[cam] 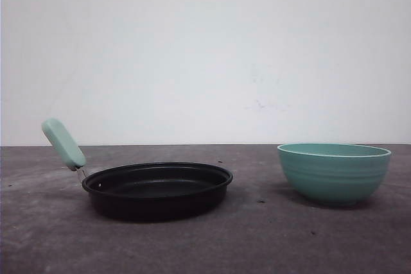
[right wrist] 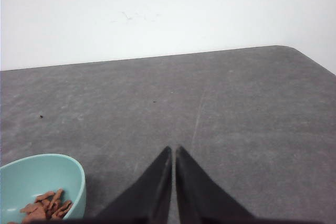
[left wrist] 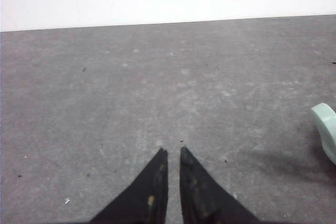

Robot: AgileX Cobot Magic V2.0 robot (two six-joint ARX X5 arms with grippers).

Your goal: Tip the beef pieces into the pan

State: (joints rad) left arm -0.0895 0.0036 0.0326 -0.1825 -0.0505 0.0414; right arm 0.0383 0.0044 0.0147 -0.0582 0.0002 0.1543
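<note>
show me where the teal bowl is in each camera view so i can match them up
Front view: the bowl stands on the right of the table, apart from the pan.
Left wrist view: the bowl is not in it.
Right wrist view: the bowl is at the lower left corner, with beef pieces inside.
Shared landmark: the grey table meeting the white wall.

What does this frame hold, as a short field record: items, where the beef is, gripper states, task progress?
pan: black, mint handle, on the table's left side in the front view, looks empty from that low angle
bowl: teal, ribbed, to the pan's right, apart from it
beef pieces: reddish-brown heap inside the bowl
left gripper: shut, holding nothing, over bare table
right gripper: shut, holding nothing, beside the bowl
progress: pour not yet started
</note>
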